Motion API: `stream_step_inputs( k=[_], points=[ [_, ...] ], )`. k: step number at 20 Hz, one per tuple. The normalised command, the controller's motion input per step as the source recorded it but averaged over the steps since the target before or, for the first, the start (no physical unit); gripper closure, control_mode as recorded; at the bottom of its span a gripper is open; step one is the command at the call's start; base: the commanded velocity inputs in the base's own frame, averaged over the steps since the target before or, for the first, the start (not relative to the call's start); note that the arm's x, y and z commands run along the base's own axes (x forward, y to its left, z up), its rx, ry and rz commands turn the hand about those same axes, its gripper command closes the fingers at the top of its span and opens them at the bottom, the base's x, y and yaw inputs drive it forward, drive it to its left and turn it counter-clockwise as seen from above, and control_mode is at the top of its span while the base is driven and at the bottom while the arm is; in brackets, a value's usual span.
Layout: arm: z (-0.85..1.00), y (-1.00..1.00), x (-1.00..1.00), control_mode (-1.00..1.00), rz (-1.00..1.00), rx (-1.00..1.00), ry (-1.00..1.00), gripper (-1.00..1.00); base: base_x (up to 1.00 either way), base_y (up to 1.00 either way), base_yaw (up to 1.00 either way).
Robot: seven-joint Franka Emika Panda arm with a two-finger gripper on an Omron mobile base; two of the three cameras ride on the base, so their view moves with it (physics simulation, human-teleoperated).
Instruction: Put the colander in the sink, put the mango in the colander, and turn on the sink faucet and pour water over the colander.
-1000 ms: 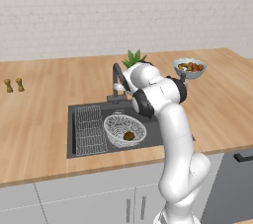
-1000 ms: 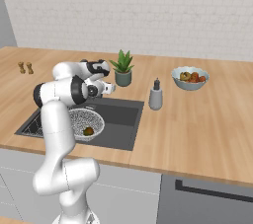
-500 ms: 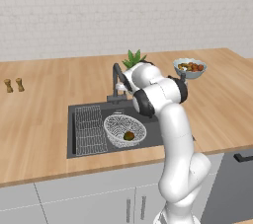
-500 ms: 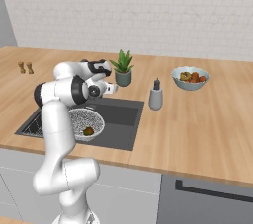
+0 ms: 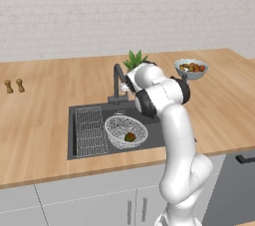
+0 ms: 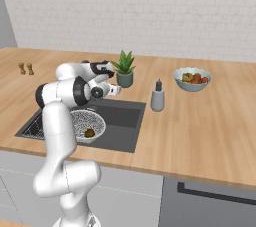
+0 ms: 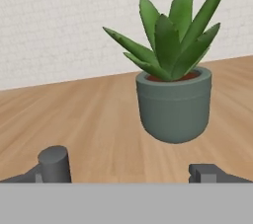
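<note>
The gripper [image 7: 128,173] is wide open and holds nothing. It is up by the sink faucet [image 5: 118,83], at the back of the sink [image 5: 79,153]. It looks toward a spiky green plant [image 7: 173,77] in a grey pot on the wooden counter [image 5: 45,105]. Down in the sink sits the colander [image 5: 125,131], beside the ribbed rack [image 5: 90,131]. The mango [image 5: 130,137] lies inside the colander. A bowl of fruit [image 6: 192,79] stands far off to the right.
</note>
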Motion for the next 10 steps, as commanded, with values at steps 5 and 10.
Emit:
stream_step_inputs(
  k=[5,10],
  points=[
    [0.00,-0.87,0.00,-1.00,0.00,0.03,0.00,-1.00,0.00,0.00,0.00],
    [0.00,-0.78,0.00,-1.00,0.00,0.02,0.00,-1.00,0.00,0.00,0.00]
  ],
)
